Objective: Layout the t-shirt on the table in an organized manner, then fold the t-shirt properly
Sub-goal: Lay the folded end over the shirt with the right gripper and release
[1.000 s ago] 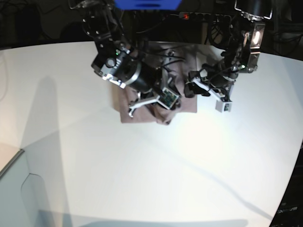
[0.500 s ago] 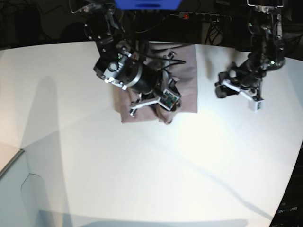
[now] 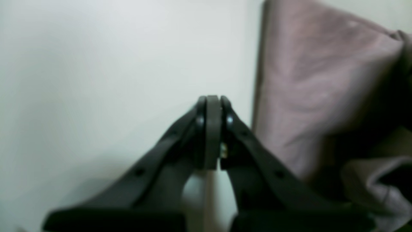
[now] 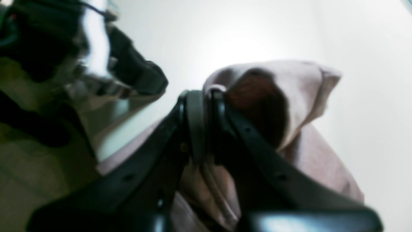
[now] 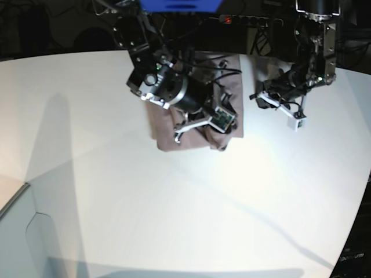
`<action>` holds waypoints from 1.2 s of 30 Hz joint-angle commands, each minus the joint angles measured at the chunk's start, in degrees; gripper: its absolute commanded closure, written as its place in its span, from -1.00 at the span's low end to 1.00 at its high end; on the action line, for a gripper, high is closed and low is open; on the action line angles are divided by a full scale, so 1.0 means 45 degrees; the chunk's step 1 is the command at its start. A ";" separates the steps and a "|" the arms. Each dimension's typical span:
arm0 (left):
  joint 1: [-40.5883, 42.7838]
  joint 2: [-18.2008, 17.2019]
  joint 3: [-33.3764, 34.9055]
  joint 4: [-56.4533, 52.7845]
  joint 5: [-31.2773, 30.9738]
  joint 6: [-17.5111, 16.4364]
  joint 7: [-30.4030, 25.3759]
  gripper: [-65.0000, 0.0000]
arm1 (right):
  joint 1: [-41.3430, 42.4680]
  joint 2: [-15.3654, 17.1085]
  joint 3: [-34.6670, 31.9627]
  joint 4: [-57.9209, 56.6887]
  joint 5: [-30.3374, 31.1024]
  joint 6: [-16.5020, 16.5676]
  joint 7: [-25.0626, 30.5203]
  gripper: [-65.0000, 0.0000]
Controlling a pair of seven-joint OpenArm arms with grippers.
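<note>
In the base view, going left to right, the right gripper (image 5: 215, 139) comes first, over the t-shirt (image 5: 168, 130), which lies bunched and only partly folded on the far middle of the table (image 5: 174, 220). Its fingers (image 4: 196, 129) are pressed nearly together, pinching a bunched fold of the mauve cloth; the right wrist view shows that fold rising in a hooded hump just beside and right of the fingertips, with more cloth hanging below them, a detail the base view hides under the arm. Further right, the left gripper (image 5: 261, 98) hangs over bare white tabletop, apart from the shirt's right edge. The left wrist view shows its 2 fingers (image 3: 212, 129) squeezed flat against each other with nothing between them; the shirt's straight folded edge (image 3: 260, 80) runs just to their right, not touching, and white table spreads to their left. No containers are in sight.
</note>
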 commanded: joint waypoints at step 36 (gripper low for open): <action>0.0000 -0.0452 -0.3176 0.0895 -0.0260 -0.0093 0.0872 0.05 | -0.0661 0.0243 0.1425 0.1153 0.0212 0.0134 0.0365 -0.13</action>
